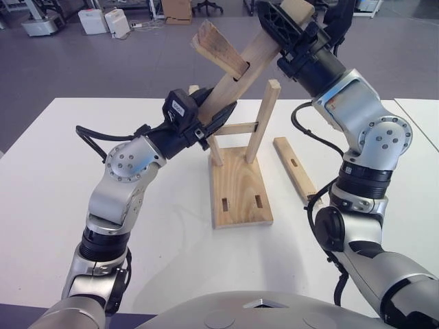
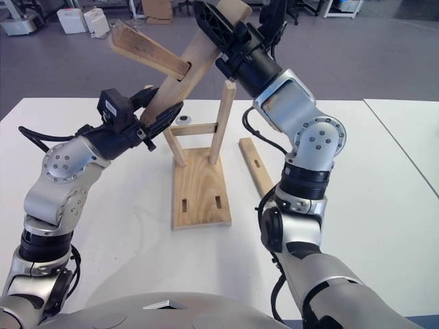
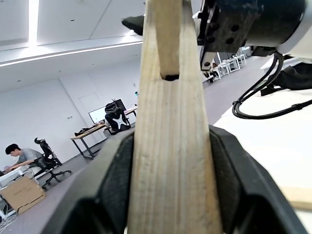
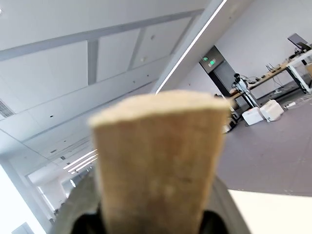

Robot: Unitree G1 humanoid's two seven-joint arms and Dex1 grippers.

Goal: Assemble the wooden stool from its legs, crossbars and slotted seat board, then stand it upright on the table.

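Risk 1: the held leg (image 1: 243,65) is gripped at both ends by separate arms. Any mismatch in their travel could twist it or drag it through one grip.
Risk 2: the upper crossbar (image 1: 214,46) sits in the held leg's slot and juts up and away. Probably only friction retains it, so tipping or jolting the leg could let it slide out.
Risk 3: lowering toward the seat board (image 1: 236,199) could knock the standing legs (image 1: 264,120) in its far slots. They lean, tied only by the lower crossbar (image 1: 236,128). The near slots are open.

Position: the left pincer (image 1: 214,116) is clenched on the held leg's lower end, with fingers (image 3: 114,185) flanking the wood. The right pincer (image 1: 287,27) is clenched on its upper end. The leg slants in the air over the board's far end, well off the table (image 1: 62,157). A spare leg (image 1: 295,168) lies flat just right of the board
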